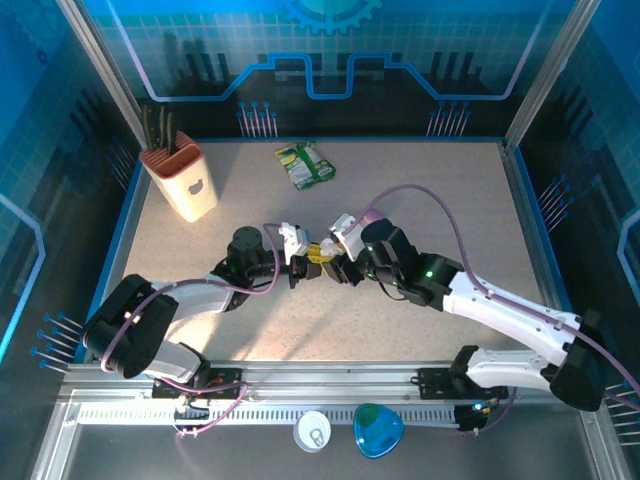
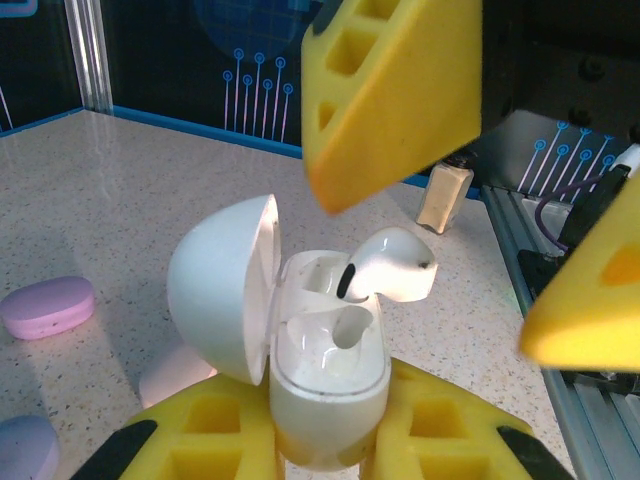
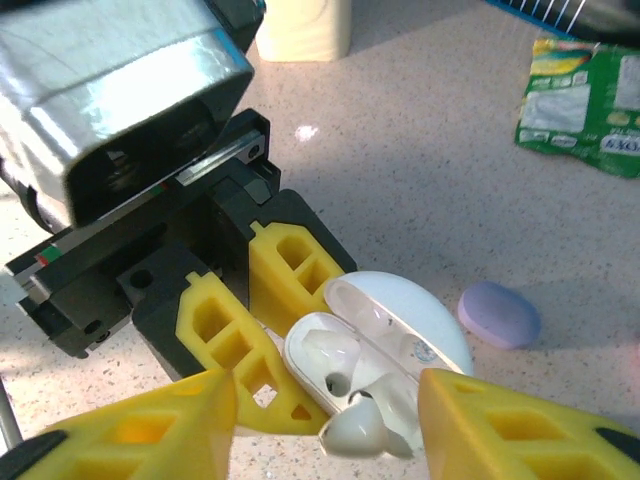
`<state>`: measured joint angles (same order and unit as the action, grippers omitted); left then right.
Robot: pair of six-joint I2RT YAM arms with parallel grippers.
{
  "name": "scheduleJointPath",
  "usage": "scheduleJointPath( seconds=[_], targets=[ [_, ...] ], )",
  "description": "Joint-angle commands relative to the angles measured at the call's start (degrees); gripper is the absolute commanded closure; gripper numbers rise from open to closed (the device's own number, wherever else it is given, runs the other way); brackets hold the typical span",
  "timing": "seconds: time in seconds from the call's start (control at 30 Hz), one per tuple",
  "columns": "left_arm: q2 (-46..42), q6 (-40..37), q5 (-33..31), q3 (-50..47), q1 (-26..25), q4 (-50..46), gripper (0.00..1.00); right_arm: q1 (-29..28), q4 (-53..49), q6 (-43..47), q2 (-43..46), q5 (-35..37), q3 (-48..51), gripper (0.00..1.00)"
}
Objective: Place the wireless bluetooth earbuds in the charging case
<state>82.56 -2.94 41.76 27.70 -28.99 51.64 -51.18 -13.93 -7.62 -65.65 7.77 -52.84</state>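
Nothing here is reading clearly as a word or a number. The green packet [image 3: 585, 100] lying on the bench [image 3: 420, 190] is carrying pale panels and white lettering, but the print is coming out too blurred to spell. The cream holder [image 1: 185, 180] is showing a small dark animal-face outline on its front, with no letters. Inside the open lid of the charging case [image 3: 400, 330] a small round grey stamp is showing, too small to make out. The blue back wall [image 1: 200, 40] is displaying a gear emblem [image 1: 330, 12] and circuit-style lines, without wording.
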Motion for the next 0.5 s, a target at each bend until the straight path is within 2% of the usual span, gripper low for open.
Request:
scheduleJointPath(
  seconds=[0.0,0.17,0.47],
  targets=[
    [0.5,0.3,0.2,1.0,-0.3,1.9,0.96,1.7,2.2,-3.6,3.9,1.4,0.8,0.43],
    [0.5,-0.1,0.6,0.9,-0.3,1.9,0.96,5.9,3.8,-7.7,7.8,-4.8,2.1,0.34],
    [0.2,0.0,1.5,0.7,-0.3,2.3,0.96,8.3,-0.6,-8.7,4.8,-9.8,2.8,0.36]
  ],
)
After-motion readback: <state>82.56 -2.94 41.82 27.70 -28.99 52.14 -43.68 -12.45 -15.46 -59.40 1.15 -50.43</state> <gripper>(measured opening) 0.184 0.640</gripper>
